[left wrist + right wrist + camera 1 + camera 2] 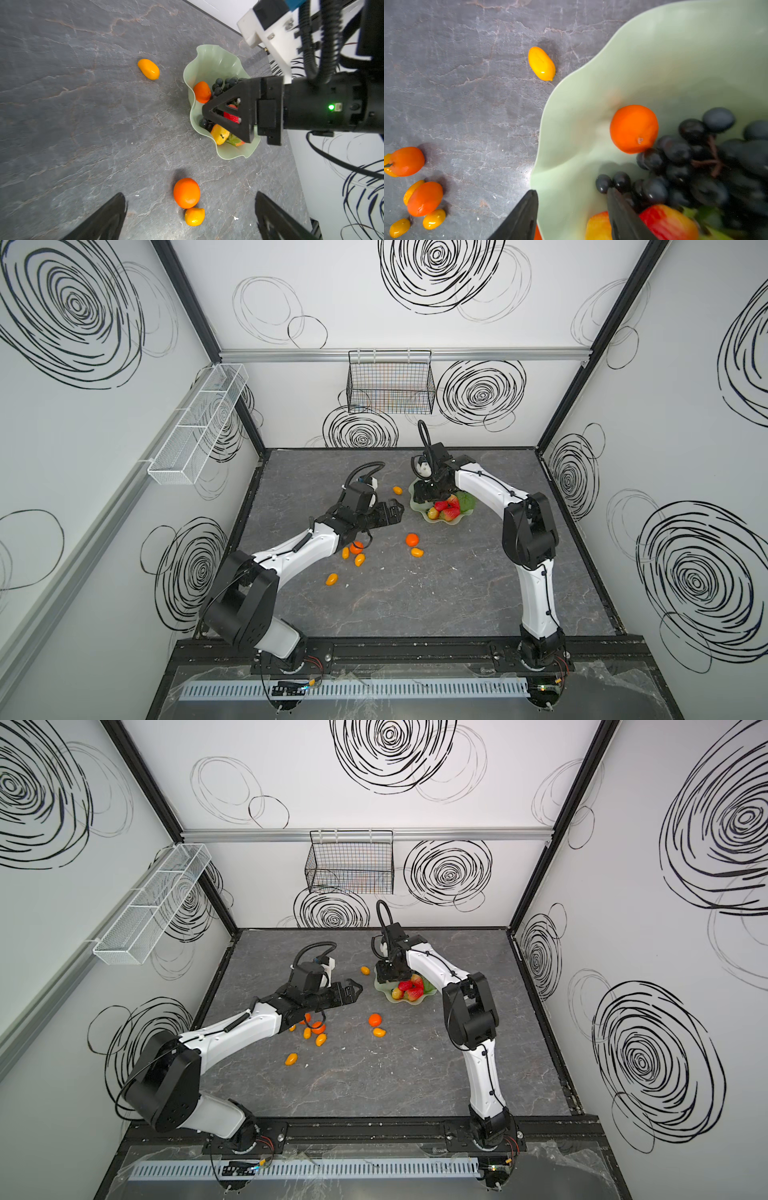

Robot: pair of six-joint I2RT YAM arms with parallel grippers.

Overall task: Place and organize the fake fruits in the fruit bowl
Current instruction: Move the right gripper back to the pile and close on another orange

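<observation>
I've left fingers [108,220] wide open, empty; round orange plastic tangerine [186,193] mid-surface, straight ahead, centred on their gap; right fingers [521,216] half-open, empty, over glossy mint-green wavy-rimmed bowl [654,52]

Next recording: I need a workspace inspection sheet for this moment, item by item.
Surface: dark grey marbled tabletop, level.
Job's things: fruit bowl holds a tangerine, grape bunch and strawberries. Loose tangerines and kumquats lie scattered on the tabletop, some under the left arm.
Clutter: pale flecks; nothing else seen.
Grippers: left gripper open, empty, above the tabletop. Right gripper open over the bowl's rim, holding nothing.
Cables: black corrugated hoses loop at both wrists.
Surroundings: scribble-patterned walls, black wire basket, white mesh basket.
</observation>
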